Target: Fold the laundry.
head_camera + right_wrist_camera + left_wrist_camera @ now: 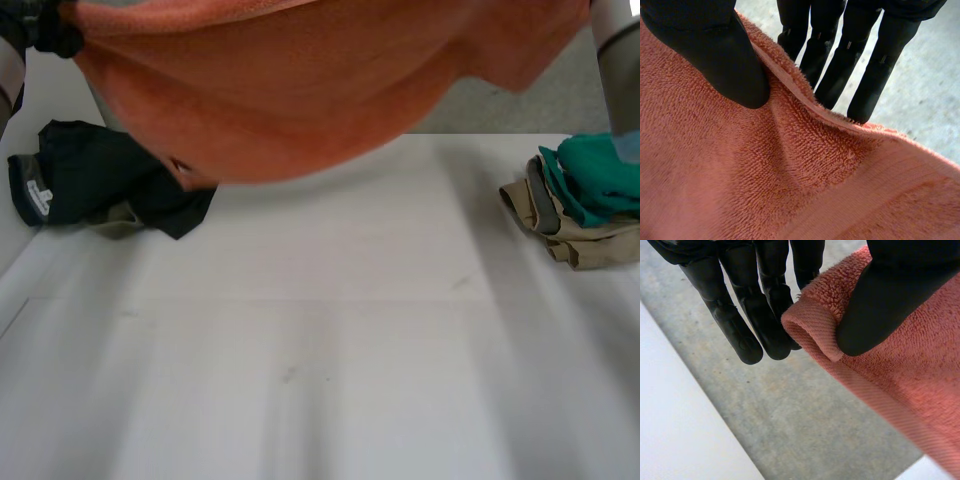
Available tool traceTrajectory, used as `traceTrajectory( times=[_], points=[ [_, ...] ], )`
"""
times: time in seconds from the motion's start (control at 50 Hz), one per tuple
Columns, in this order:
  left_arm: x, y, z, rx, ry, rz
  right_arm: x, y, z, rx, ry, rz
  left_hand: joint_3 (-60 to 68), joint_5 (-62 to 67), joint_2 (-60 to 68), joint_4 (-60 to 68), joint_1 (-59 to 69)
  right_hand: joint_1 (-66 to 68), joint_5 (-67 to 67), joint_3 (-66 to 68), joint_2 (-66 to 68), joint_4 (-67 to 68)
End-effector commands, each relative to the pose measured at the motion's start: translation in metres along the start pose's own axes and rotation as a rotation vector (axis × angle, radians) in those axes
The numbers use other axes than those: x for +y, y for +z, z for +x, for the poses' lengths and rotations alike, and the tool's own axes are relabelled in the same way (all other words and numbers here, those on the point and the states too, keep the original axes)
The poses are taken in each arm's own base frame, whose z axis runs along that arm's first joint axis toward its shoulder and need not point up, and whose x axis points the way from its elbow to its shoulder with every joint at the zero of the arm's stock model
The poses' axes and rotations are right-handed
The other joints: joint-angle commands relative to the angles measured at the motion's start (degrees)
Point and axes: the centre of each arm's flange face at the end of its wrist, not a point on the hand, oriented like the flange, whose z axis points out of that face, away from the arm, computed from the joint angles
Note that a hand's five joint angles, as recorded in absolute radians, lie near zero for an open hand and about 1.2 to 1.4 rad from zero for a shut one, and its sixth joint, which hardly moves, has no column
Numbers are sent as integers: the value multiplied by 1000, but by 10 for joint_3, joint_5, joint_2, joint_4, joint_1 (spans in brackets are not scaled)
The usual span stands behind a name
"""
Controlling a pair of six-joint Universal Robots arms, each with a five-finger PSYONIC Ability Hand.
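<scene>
An orange terry towel [300, 90] hangs spread above the far side of the white table [320, 350], sagging in the middle. My left hand [45, 30] holds its left top corner; in the left wrist view the thumb [885, 300] pinches the hemmed corner of the towel [815, 330] against the straight fingers [765, 315]. My right hand [715, 55] pinches the towel's [765, 175] top edge near the other corner, thumb on one side, fingers [865, 65] behind. The right arm [618, 60] rises at the far right.
A black garment [100, 180] lies crumpled at the table's far left. A pile with a teal cloth [600, 175] on beige clothes [560, 225] sits at the far right. Grey floor [790, 410] lies beyond the table edge.
</scene>
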Motion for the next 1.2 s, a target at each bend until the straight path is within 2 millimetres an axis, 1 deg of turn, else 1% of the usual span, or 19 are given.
traceTrajectory(
  times=[0.02,0.04,0.1,0.12,0.18,0.2,0.28,0.32,0.42,0.52,0.58,0.7,0.76,0.9,0.98,1.02,1.12,1.14,1.2],
  points=[
    [18,3,17,42,-31,-84,48,-56,-24,-174,17,-284,117,143,116,114,154,152,138,122,131,118],
    [33,0,22,66,-35,-124,61,-72,-31,-214,20,-350,117,143,116,114,154,152,138,122,131,118],
    [59,-5,28,93,-37,-191,82,-96,-40,-264,27,-445,117,143,116,114,154,152,138,122,131,118],
    [77,-8,31,106,-38,-240,94,-110,-45,-289,27,-492,117,143,116,114,154,152,138,122,131,118],
    [106,-12,34,116,-40,-306,114,-128,-53,-315,29,-552,117,143,116,114,154,152,138,122,131,118],
    [126,-16,37,123,-41,-359,128,-138,-58,-328,25,-583,117,143,116,114,154,152,138,122,131,118],
    [158,-25,42,143,-34,-442,162,-159,-68,-351,32,-671,117,143,116,114,154,152,138,122,131,118],
    [162,-26,43,148,-22,-455,172,-165,-70,-354,36,-701,117,143,116,114,154,152,138,122,131,118],
    [154,-28,39,153,17,-444,192,-173,-65,-300,71,-801,117,143,116,114,154,-135,-149,-165,-156,-169],
    [146,-30,32,139,28,-436,198,-173,-48,-211,136,-893,117,143,116,114,154,-213,-227,-243,-234,-247],
    [143,-32,29,133,29,-436,198,-173,-43,-187,188,-943,117,143,116,114,154,-210,-223,-240,-231,-244],
    [139,-42,25,135,25,-463,193,-176,-34,-197,276,-1014,117,143,116,114,154,42,29,12,21,8],
    [136,-48,25,147,25,-477,183,-179,-35,-258,353,-1043,117,143,116,114,154,152,138,122,131,118],
    [127,-68,21,183,79,-528,159,-181,-23,-352,414,-1071,117,143,116,114,154,152,138,122,131,118],
    [120,-88,19,242,165,-582,134,-185,-7,-415,283,-1092,117,143,116,114,154,152,138,122,131,118],
    [121,-109,19,308,212,-668,117,-194,3,-487,139,-1117,117,143,116,114,154,152,138,122,131,118],
    [123,-149,19,475,279,-825,85,-231,14,-707,-205,-1216,117,143,116,114,154,152,138,122,131,118],
    [124,-161,19,530,294,-863,77,-241,16,-767,-317,-1221,117,143,116,114,154,152,138,122,131,118],
    [124,-170,16,583,306,-892,71,-249,15,-814,-449,-1191,117,143,116,114,154,152,138,122,131,118]
  ],
)
